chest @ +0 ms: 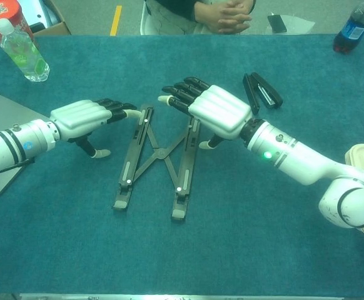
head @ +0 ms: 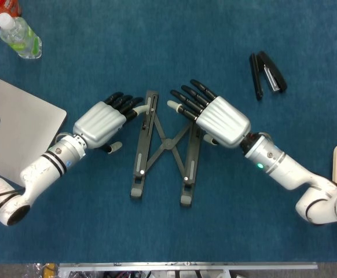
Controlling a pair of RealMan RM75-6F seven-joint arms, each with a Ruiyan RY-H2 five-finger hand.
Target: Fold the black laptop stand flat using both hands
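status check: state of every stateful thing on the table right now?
laptop stand: spread open in an X, lying on the table, not yet folded
left hand: holds nothing, fingertips at the stand's left rail
right hand: holds nothing, fingers spread over the right rail
laptop: lid closed
stapler: swung open
clear bottle: capped, standing upright
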